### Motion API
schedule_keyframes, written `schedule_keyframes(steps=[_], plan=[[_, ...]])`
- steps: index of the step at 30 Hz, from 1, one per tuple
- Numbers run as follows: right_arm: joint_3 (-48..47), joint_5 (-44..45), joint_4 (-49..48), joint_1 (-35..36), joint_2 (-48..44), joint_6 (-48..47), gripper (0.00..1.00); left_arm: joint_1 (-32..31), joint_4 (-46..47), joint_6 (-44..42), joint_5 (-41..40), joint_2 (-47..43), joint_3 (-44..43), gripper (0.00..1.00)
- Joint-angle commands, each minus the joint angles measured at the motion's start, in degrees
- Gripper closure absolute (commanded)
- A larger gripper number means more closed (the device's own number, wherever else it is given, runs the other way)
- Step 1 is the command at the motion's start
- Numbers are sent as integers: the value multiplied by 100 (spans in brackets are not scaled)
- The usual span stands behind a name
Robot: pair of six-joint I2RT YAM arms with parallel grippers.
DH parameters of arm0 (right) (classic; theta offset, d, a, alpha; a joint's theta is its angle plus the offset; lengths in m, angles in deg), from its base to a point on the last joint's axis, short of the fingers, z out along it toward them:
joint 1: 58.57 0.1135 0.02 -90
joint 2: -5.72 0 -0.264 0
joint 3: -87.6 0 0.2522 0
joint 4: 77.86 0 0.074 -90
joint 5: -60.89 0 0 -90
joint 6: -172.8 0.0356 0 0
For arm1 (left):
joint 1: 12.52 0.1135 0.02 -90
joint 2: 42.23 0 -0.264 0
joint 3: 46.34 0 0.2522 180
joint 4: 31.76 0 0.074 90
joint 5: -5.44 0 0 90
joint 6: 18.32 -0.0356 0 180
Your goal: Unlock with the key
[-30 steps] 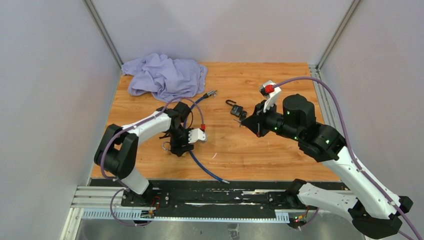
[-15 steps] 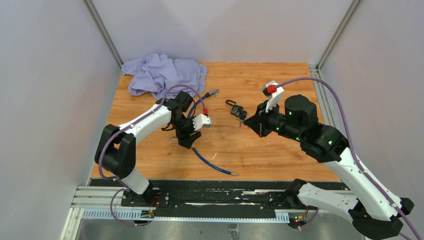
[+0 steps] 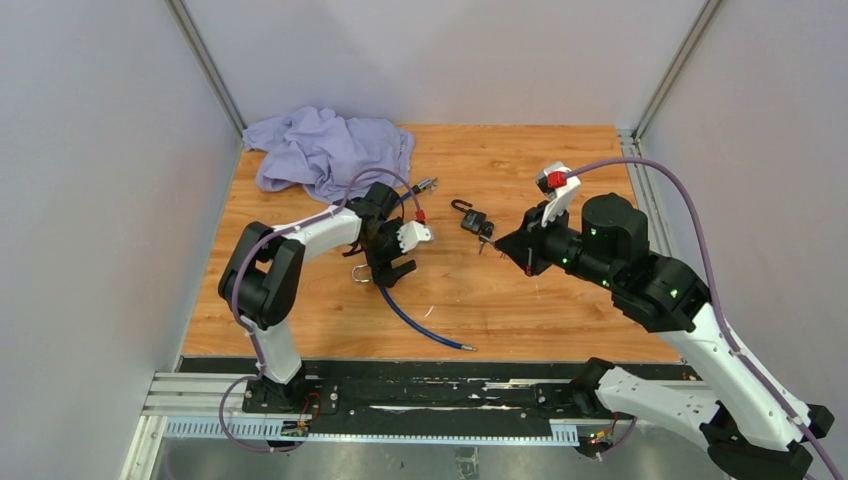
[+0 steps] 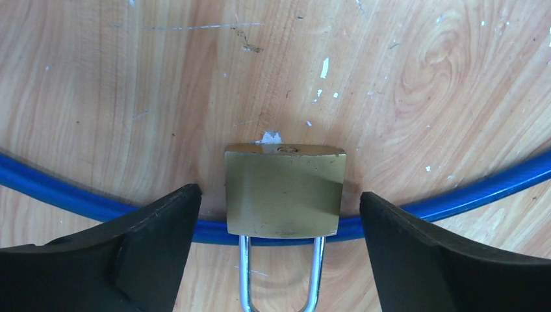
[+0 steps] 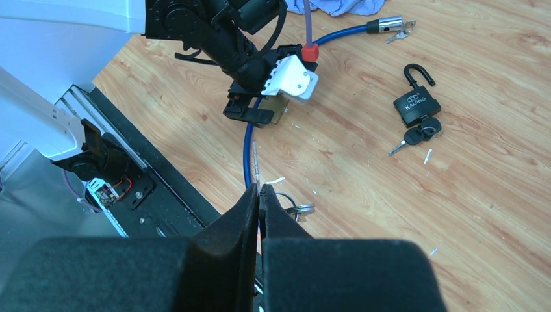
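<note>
Trouble could come on the squeeze: left gripper (image 4: 279, 198) gapes wide around the brass padlock (image 4: 284, 190), touching nothing, and the lock lies on the blue cable (image 4: 455, 195), so it may rock or skid. Right gripper (image 5: 260, 195) is pinched onto the key (image 5: 256, 162). Black padlock (image 5: 416, 108) reads roughly KAIJING.

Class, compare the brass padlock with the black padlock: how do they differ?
The brass padlock lies across the blue cable, between the open fingers of the left gripper; the black padlock lies on the bare table. Keys sit at the black padlock's base; none at the brass padlock's. Both lie flat, shackles showing.
</note>
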Motion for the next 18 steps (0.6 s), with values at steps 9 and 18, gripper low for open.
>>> schedule_keyframes(steps=[9,18], plan=[[-274,113,96,-154,111,-78,99,-7,-779,-1002,150,-1127,-126,2],[-275,196,96,-196,131,-130,100,-146,57,-1403,-833,-1458,1174,2]])
